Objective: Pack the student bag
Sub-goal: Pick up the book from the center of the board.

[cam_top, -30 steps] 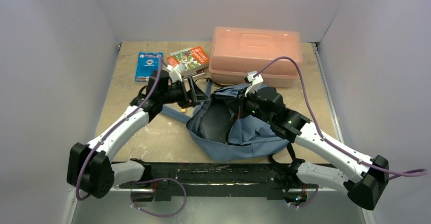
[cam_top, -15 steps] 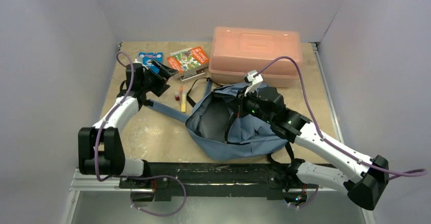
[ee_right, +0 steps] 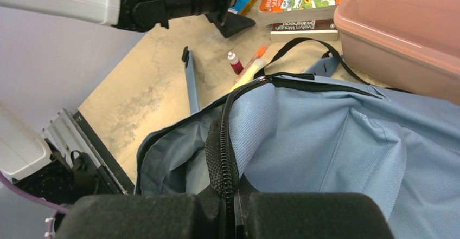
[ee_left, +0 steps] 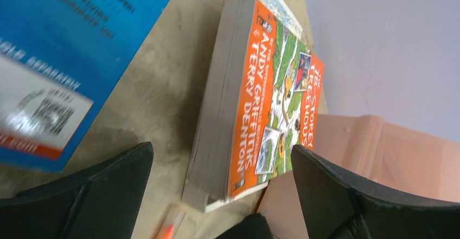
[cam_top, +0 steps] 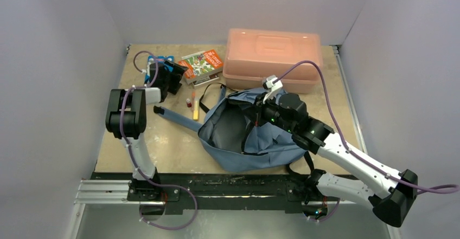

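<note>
- The student bag [cam_top: 271, 141] lies mid-table [cam_top: 163, 144], towards the front edge, with its mouth open.
- The right gripper [ee_right: 228, 217] pinches the zipper edge [ee_right: 219, 141]; lifting it should widen the opening.
- The left gripper [ee_left: 222, 168], spread and empty, hovers just left of the orange book [ee_left: 271, 103] near the far edge; it should straddle the spine squarely before closing.

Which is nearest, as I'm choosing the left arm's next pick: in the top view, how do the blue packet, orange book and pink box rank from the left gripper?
1. Blue packet, by the left gripper, back left.
2. Orange book, right of the packet.
3. Pink box, far back right.
</note>
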Tool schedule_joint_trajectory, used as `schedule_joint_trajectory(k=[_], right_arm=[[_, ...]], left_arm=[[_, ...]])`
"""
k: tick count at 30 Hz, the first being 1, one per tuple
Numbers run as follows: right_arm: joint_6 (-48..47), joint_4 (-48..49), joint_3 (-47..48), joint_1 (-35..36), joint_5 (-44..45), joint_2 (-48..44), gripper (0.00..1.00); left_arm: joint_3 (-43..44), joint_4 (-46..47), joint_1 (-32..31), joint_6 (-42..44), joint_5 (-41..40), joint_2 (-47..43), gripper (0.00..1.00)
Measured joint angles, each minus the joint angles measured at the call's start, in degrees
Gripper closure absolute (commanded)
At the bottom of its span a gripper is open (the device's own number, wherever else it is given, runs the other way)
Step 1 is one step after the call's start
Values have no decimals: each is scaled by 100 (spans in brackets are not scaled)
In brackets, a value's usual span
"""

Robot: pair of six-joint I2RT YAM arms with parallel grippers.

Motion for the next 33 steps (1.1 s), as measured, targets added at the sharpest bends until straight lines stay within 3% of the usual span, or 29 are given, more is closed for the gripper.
schedule_joint_trajectory(k=[6,16,24,29,33], right_arm=[[-55,-98,0,0,7,-208,100],[-114,-170,0,0,42,-313,100],[-142,-210,0,0,46,-393,100],[-144,-243,0,0,48,-393,100],[-144,-256,0,0,79,-382,100]], left_arm=[[420,275,0,-9,111,564,13],[817,1056,2,-455,514,1311,49],[669,1172,4,-450,496,1169,79],[669,999,76,-437,605,962,92],[671,321,179,-153,588,501,99]])
